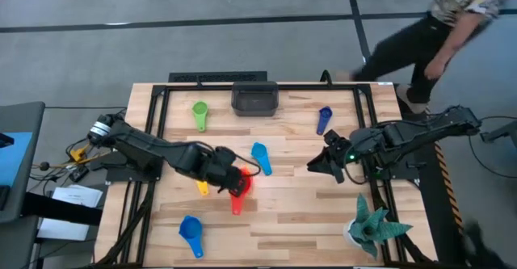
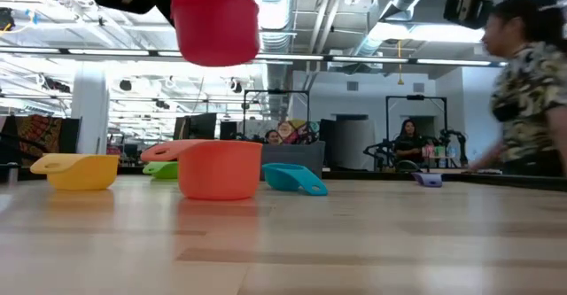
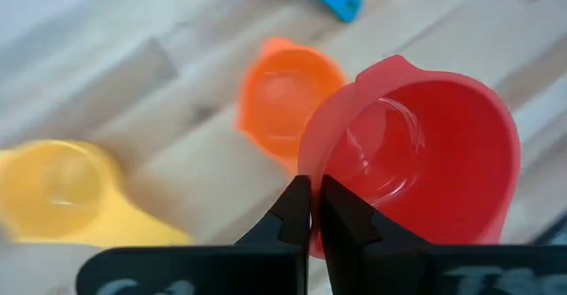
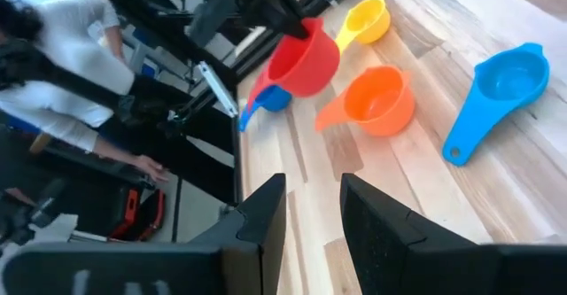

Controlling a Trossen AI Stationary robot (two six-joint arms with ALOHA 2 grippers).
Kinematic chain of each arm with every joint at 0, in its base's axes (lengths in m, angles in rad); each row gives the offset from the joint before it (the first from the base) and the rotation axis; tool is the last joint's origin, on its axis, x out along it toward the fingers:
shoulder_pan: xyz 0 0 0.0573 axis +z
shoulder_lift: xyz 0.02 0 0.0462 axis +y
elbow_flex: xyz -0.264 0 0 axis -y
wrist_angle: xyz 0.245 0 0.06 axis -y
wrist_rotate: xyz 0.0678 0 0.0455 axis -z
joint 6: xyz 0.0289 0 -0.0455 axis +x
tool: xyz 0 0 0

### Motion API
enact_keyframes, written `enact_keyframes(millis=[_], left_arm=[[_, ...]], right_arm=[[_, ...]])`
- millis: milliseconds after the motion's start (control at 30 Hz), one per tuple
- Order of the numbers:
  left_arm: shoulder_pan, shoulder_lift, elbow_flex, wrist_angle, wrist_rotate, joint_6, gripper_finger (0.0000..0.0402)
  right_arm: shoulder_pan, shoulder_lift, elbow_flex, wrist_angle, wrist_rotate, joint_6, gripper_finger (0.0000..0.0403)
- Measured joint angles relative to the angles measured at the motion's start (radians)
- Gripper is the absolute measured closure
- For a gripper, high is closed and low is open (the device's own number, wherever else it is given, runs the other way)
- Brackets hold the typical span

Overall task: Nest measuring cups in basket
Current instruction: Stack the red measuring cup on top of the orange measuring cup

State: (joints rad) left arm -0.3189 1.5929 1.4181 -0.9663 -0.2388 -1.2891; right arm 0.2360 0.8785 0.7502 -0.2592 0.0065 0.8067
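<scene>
The tabletop (image 1: 283, 212) is a light wooden slab with a dark frame. A person (image 1: 440, 27) stands beyond its far right corner. The left arm reaches toward the middle; its hand (image 1: 235, 182) is clamped shut on the rim of the red cup (image 2: 215, 27), which hangs in the air directly above the orange cup (image 2: 219, 169). The right arm waits at the right side; its hand (image 1: 319, 166) is empty, its fingers (image 4: 266, 220) narrowly parted. The basket (image 1: 254, 98) stands at the far edge, centre, well apart from both hands. A teal plant (image 1: 370, 224) sits at the near right corner. The orange cup rests on the tabletop, with the yellow cup (image 2: 77, 171) just beside it on the left arm's side. The light blue cup (image 1: 260, 157) lies near the centre, the royal blue cup (image 1: 191, 233) at the near left, the green cup (image 1: 199, 113) left of the basket, and the dark blue cup (image 1: 324, 119) right of it.
</scene>
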Motion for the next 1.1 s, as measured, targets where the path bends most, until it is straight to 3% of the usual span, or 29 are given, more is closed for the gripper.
enact_keyframes(millis=[300,467,733,1100], left_arm=[[0.107,0.01,0.0,-0.093,0.005,0.207,0.0401],[0.149,0.01,-0.034,-0.063,-0.022,0.231,0.0401],[0.166,0.01,-0.163,0.107,0.036,0.201,0.0401],[0.16,0.065,-0.163,0.211,0.06,0.223,0.0401]], right_arm=[[-0.077,0.169,0.0,0.248,-0.036,0.044,0.0271],[-0.108,0.186,0.0,0.264,-0.036,0.057,0.0274],[-0.143,0.17,0.0,0.269,-0.037,0.034,0.0275],[-0.228,0.171,0.0,0.256,-0.142,0.003,0.0274]])
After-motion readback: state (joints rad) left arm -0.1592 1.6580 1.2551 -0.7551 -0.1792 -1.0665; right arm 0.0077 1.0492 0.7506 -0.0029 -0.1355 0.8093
